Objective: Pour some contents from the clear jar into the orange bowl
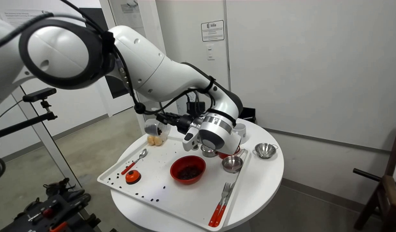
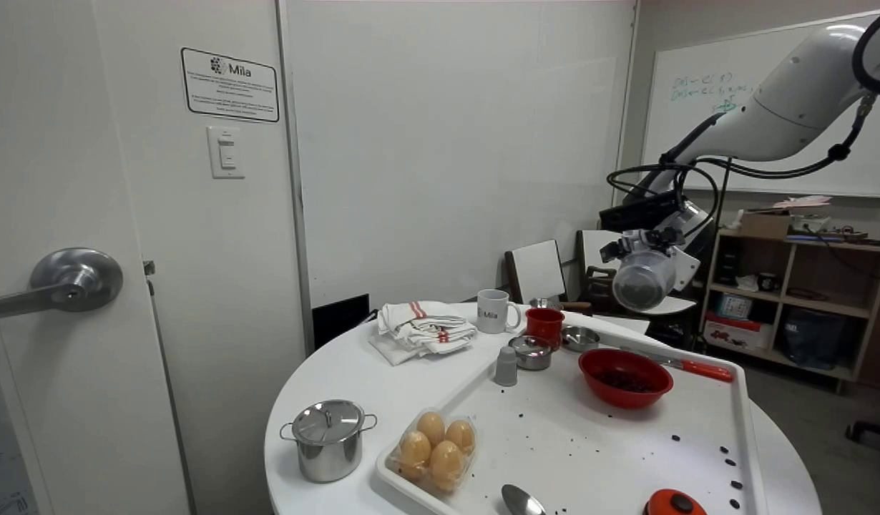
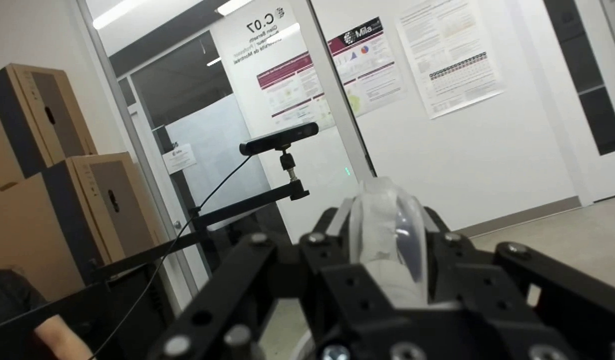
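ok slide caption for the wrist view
Clear jar clamped in the Robotiq gripper, mounted camera and Mila poster behind.

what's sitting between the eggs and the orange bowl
From the eggs to the orange bowl, an exterior view shows small dark bits scattered on the white tray.

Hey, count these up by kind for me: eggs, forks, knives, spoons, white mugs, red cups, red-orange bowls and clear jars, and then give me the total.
Eggs: 4
Fork: 1
Knife: 1
Spoon: 1
White mug: 1
Red cup: 1
Red-orange bowl: 1
Clear jar: 1
Total: 11
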Motion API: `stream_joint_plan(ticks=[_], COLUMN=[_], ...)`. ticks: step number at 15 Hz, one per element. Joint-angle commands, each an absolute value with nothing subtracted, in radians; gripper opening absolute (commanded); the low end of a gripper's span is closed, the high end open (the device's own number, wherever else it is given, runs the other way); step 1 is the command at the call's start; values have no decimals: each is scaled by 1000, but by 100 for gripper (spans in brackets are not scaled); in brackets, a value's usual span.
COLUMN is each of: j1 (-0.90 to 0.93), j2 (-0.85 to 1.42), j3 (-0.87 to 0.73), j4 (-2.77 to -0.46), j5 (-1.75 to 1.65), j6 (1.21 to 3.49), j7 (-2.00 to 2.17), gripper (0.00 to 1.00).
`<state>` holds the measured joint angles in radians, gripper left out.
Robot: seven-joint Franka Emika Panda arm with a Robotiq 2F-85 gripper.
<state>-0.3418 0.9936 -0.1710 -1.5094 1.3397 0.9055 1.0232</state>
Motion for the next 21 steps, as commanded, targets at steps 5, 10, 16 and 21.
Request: stream_joint_plan(ticks=[5,10,16,21], j1=[-430,-445,-449,-445], j2=[1091,1104,1116,1122], j3=[-150,-146,-126,-125], j4=[-1382,-1376,-1375,-1378], j5=[1490,1512,1518,1540], j6=[827,809,745,722], j7=[1200,1252,1329,1371], gripper=[12,12,12,12])
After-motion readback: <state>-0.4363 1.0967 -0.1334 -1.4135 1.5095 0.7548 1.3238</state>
